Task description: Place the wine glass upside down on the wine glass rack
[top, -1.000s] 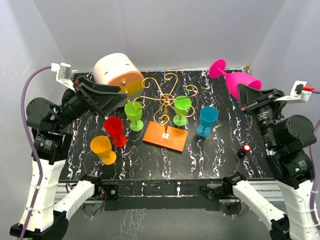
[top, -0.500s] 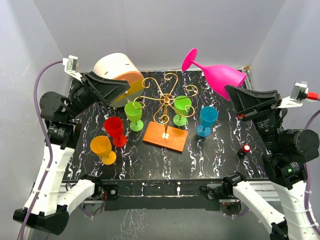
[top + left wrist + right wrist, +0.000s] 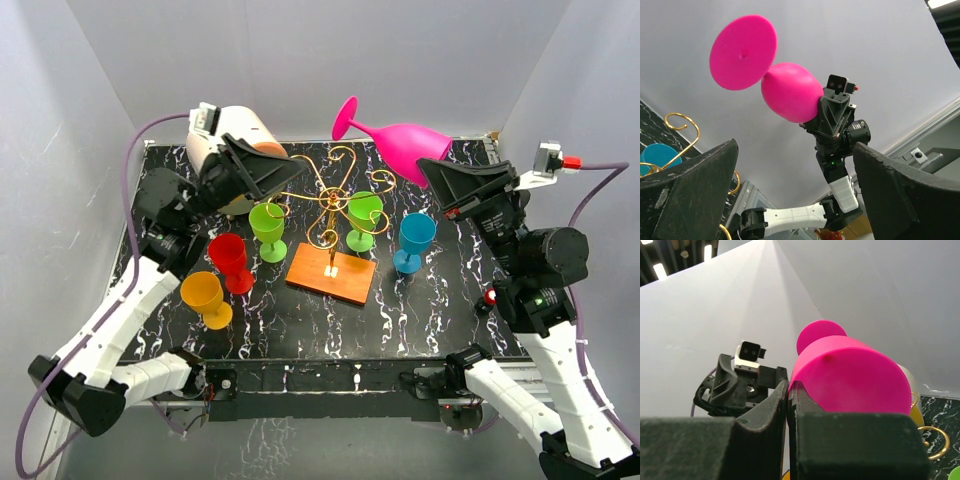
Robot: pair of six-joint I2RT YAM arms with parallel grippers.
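No writing, label, brand, number or sign is showing legibly in any of the views.
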